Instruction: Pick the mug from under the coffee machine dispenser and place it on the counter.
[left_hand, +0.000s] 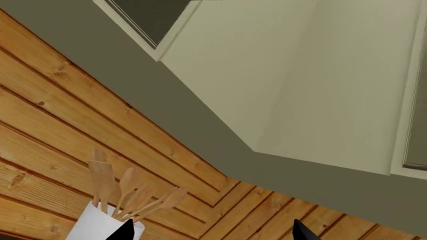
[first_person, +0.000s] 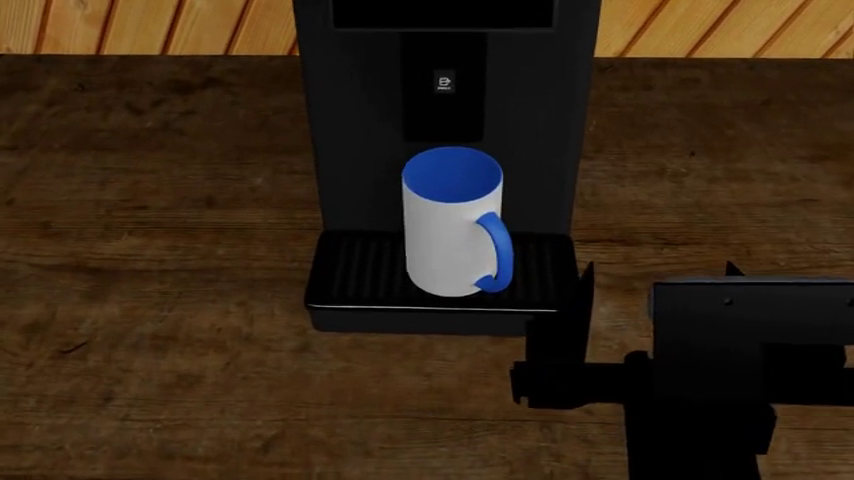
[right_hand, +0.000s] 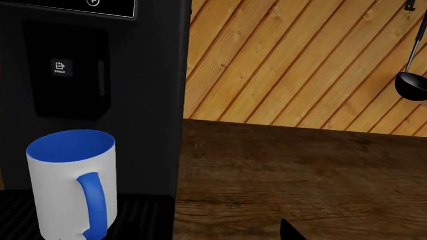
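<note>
The white mug (first_person: 447, 235) with a blue inside and blue handle stands upright on the ribbed drip tray (first_person: 354, 275) of the black coffee machine (first_person: 534, 120), under the spout panel, with its handle turned to the front right. My right gripper (first_person: 659, 272) is open and empty, low over the dark wood counter (first_person: 160, 300), just right of the tray and apart from the mug. The right wrist view shows the mug (right_hand: 67, 190) off to one side and one black fingertip (right_hand: 291, 233). My left gripper (left_hand: 213, 232) is open and empty, facing the wall, and is out of the head view.
A white holder (left_hand: 93, 226) with several wooden spoons stands close by the left gripper, under cream wall cabinets (left_hand: 280, 75). A black ladle (right_hand: 410, 82) hangs on the plank wall to the machine's right. Bare counter (right_hand: 287, 170) lies on both sides of the machine.
</note>
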